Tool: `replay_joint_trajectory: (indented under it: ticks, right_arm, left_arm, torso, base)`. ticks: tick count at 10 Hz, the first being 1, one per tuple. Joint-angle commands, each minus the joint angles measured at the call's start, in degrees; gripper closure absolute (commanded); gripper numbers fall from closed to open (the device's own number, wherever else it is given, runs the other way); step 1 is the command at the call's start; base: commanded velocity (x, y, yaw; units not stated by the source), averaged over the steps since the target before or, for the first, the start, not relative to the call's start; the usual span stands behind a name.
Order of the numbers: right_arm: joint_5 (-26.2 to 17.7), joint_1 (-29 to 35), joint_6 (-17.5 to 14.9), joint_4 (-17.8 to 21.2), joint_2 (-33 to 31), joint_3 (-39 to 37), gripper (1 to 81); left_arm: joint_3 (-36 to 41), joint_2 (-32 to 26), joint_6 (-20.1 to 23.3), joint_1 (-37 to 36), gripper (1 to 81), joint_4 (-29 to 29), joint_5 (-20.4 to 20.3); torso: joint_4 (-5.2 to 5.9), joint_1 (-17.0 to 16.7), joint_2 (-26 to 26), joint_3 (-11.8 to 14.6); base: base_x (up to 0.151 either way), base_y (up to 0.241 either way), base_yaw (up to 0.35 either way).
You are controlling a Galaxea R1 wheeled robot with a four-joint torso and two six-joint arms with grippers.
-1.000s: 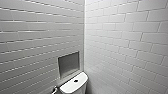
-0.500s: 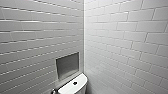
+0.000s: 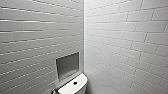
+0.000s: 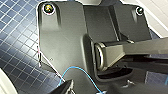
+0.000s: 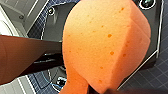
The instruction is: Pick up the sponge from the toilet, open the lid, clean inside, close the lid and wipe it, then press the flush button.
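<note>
Right tool (image 5: 86,88) is clenched on the small orange-red soft sponge (image 5: 107,45), as far as I can judge: the sponge hangs close before the right wrist camera, narrowing to its pinched waist where the tool takes it, with its broad pitted end swelling out over the dark blue small-square tiled floor (image 5: 155,80). So the sponge is off the toilet and in the right arm's keeping. Whether the left tool (image 4: 98,87) is clenched or released I cannot tell.

In the head view, the rounded tank of the white glossy ceramic toilet (image 3: 79,88) sits low in the corner of the white brick-tiled walls (image 3: 125,50), with the small round dark flush button (image 3: 75,82) in the middle of its top and a grey recessed niche (image 3: 67,65) in the wall just above.

Likely trouble starts at the grip. A soft sponge held by its thin waist can bend, twist or slide out once it is pressed on a surface, and it could then drop to the floor or into the bowl. Its bulk also masks much of the right wrist camera, so contact would be hard to judge. With the head camera aimed high at the wall, a reach toward the lid risks landing off target or knocking the tank.
</note>
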Motion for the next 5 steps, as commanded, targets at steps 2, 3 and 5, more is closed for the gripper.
replay_joint_trajectory:
  ticks: [2, 3, 5]
  right_arm:
    - [-3.48, 2.10, -0.09, 0.50, -0.55, 0.47, 81.1]
    - [-3.48, 2.10, -0.09, 0.50, -0.55, 0.47, 81.1]
    - [-3.48, 2.10, -0.09, 0.41, -0.55, 0.47, 81.1]
  left_arm:
    - [0.23, -0.07, 0.24, -2.76, 1.0, 0.47, 2.39]
    - [0.23, -0.07, 0.24, -2.76, 1.0, 0.47, 2.39]
    - [0.23, -0.07, 0.24, -2.76, 1.0, 0.47, 2.39]
  torso:
    - [0.00, 0.00, 0.00, 0.00]
    - [0.00, 0.00, 0.00, 0.00]
    - [0.00, -0.02, 0.00, 0.00]
  base:
    - [0.000, 0.000, 0.000]
    - [0.000, 0.000, 0.000]
    - [0.067, 0.000, 0.000]
